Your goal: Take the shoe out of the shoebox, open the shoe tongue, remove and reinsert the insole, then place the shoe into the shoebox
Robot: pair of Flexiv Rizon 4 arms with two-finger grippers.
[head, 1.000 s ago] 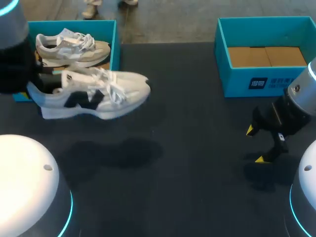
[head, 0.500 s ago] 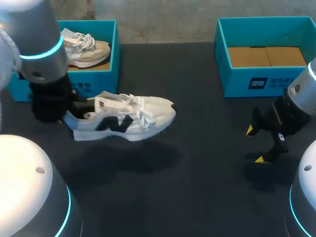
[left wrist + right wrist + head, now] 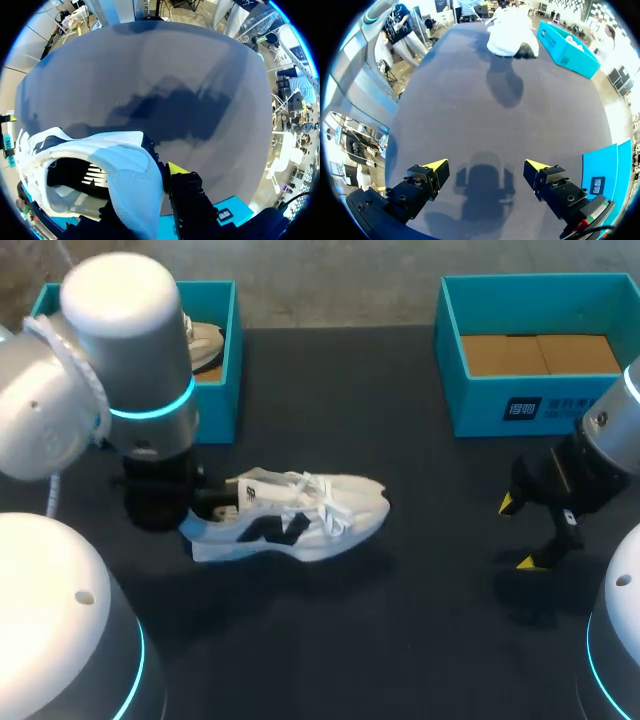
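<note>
The white low-top sneaker with black side markings and white laces (image 3: 290, 518) lies on its sole line over the dark worktop (image 3: 400, 620), toe pointing away from the left arm. Whether its sole touches the worktop cannot be determined.

The left end effector (image 3: 160, 172) pinches the sneaker's heel wall. One yellow-tipped finger (image 3: 175, 167) presses the outside of the heel; the other is hidden by the heel.

The right end effector (image 3: 517, 532) hangs well apart from the sneaker, past its toe, fingers spread and holding nothing.

An open teal cardboard shoebox (image 3: 215, 390) stands near the sneaker's heel end and holds a second, beige-grey sneaker (image 3: 205, 340). A second open teal shoebox (image 3: 480, 405) with a brown cardboard floor stands well beyond the sneaker's toe.
</note>
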